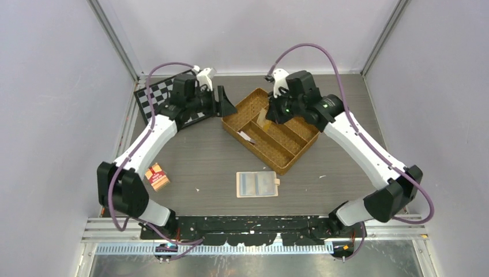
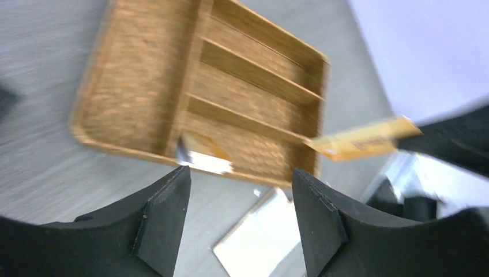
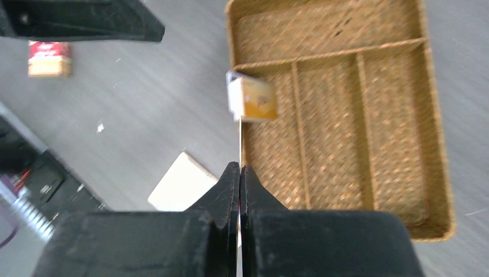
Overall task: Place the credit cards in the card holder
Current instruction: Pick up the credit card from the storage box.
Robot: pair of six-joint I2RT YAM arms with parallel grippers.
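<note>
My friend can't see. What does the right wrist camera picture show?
The right claw is shut on a thin card seen edge-on, above a woven tray. More cards lie in the tray, and a pale wallet lies on the grey table.

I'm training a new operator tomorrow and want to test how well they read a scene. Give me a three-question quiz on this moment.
1. True or false: the left gripper is open and empty.
2. Fill in: at the wicker tray, the right gripper is shut on an orange ____.
3. The card holder lies: A) inside the wicker tray; B) open on the table, between the tray and the arm bases; C) in the left gripper.

Key: 1 true; 2 credit card; 3 B.
</note>
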